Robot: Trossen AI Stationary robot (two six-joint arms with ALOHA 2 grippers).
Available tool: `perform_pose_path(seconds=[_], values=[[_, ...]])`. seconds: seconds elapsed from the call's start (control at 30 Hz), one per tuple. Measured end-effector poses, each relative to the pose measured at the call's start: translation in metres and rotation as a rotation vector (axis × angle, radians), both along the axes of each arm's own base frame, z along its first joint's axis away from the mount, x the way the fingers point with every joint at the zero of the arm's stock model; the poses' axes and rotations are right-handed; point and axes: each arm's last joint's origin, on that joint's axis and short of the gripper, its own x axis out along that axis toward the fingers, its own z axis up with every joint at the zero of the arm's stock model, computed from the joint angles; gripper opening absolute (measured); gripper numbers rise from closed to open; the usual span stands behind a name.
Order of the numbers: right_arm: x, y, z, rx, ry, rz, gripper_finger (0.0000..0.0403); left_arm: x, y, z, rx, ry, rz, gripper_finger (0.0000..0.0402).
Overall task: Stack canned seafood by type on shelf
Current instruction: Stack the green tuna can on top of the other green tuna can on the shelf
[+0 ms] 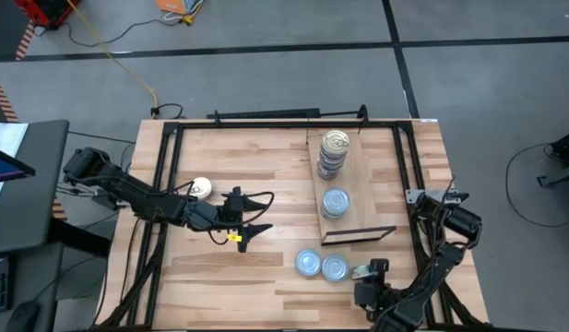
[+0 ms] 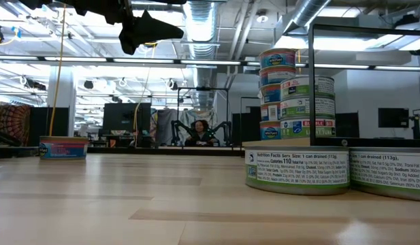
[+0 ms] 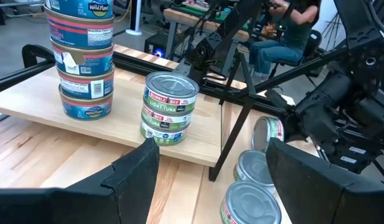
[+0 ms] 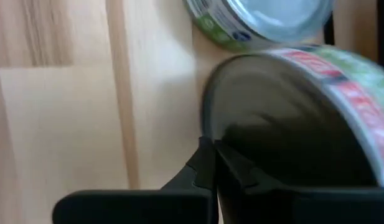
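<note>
On the shelf [image 1: 358, 189] stand two stacks: a tall one of gold-topped tins [image 1: 334, 152] and a shorter one of silver tins [image 1: 335, 203]. Two silver tins [image 1: 320, 266] and one gold tin [image 1: 201, 187] lie on the counter [image 1: 256, 286]. The left hand [image 1: 250, 219] hovers spread and empty. The right hand [image 1: 369, 274] is pressed together, empty, against a tin [image 4: 304, 118] on edge; that tin could slip or roll.
</note>
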Motion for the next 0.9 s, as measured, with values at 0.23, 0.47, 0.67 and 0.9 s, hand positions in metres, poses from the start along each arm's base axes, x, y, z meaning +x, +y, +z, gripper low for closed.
perform_pose_path(seconds=[0.23, 0.47, 0.67, 0.9], values=[[0.009, 0.003, 0.008, 0.011, -0.022, 0.019, 0.0036, 0.000, 0.000, 0.000, -0.002, 0.002, 0.001, 0.0281], [0.015, 0.016, 0.042, 0.040, 0.007, 0.034, 0.0052, 0.000, 0.000, -0.001, -0.001, 0.008, 0.001, 0.0281], [0.020, 0.019, 0.077, 0.026, 0.018, 0.030, 0.0102, 0.000, 0.000, -0.001, -0.002, 0.007, 0.001, 0.0281], [0.021, 0.008, 0.092, 0.005, 0.173, -0.017, 0.0258, 0.000, 0.000, -0.001, -0.008, 0.005, 0.001, 0.0281]])
